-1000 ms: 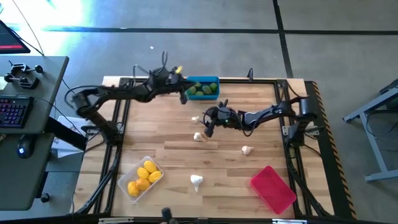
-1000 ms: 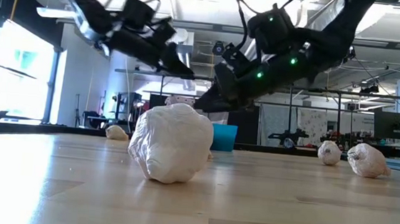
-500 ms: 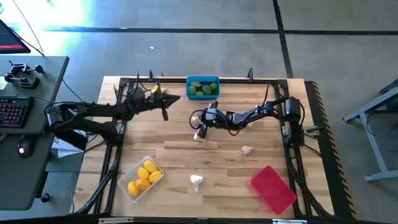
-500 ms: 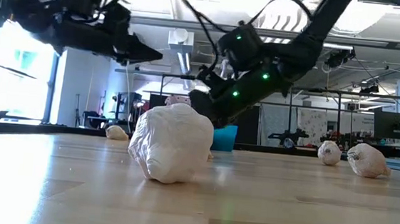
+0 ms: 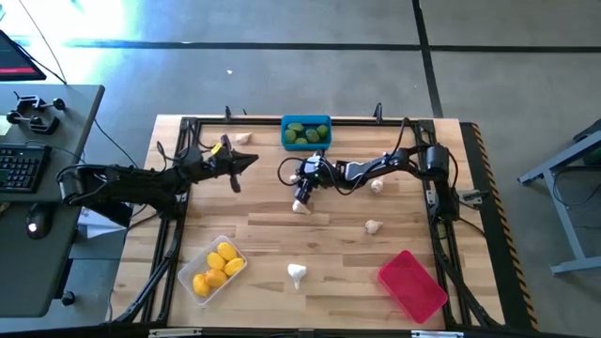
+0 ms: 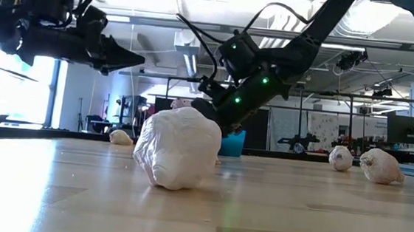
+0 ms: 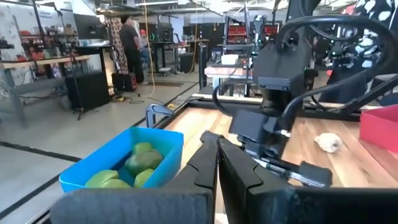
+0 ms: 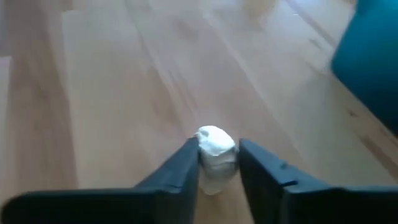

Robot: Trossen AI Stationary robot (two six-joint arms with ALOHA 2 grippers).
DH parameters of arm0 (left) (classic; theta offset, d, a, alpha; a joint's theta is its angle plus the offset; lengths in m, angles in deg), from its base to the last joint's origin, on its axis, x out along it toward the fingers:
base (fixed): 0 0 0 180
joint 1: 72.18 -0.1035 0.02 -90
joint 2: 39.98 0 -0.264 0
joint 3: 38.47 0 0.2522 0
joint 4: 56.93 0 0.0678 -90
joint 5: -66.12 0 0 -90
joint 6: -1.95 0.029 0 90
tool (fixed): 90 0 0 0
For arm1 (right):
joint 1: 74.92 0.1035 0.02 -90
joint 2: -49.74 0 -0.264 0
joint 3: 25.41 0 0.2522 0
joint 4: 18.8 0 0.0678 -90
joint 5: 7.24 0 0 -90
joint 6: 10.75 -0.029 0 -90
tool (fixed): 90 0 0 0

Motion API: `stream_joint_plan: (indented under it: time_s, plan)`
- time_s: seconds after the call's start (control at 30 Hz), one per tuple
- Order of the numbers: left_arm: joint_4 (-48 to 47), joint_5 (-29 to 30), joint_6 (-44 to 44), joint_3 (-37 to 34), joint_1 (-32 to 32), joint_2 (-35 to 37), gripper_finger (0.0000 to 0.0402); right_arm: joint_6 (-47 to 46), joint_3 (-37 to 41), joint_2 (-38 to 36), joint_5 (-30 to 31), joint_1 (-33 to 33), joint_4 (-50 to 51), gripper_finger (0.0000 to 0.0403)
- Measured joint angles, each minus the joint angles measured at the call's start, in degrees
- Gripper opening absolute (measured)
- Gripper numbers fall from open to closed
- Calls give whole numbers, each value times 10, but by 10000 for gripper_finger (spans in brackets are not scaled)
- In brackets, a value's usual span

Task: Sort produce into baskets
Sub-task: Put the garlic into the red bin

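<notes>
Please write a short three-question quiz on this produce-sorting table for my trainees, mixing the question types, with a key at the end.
1. True or false: the red basket holds the yellow pieces.
2. What sits between the fingers of the right tool? A) a green piece B) a garlic bulb C) a lemon
3. Fill in: the green pieces lie in the ___ basket.

Key:
1. False. It looks empty, and they lie in the clear basket.
2. B
3. blue
</notes>
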Motion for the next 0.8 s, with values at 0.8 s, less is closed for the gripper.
stream_joint_plan:
  time_s: [0.8]
  plan:
    - [-4, -1, -7, -5, 1, 4, 0, -415, -29, -358, -72, 237, 620, 15]
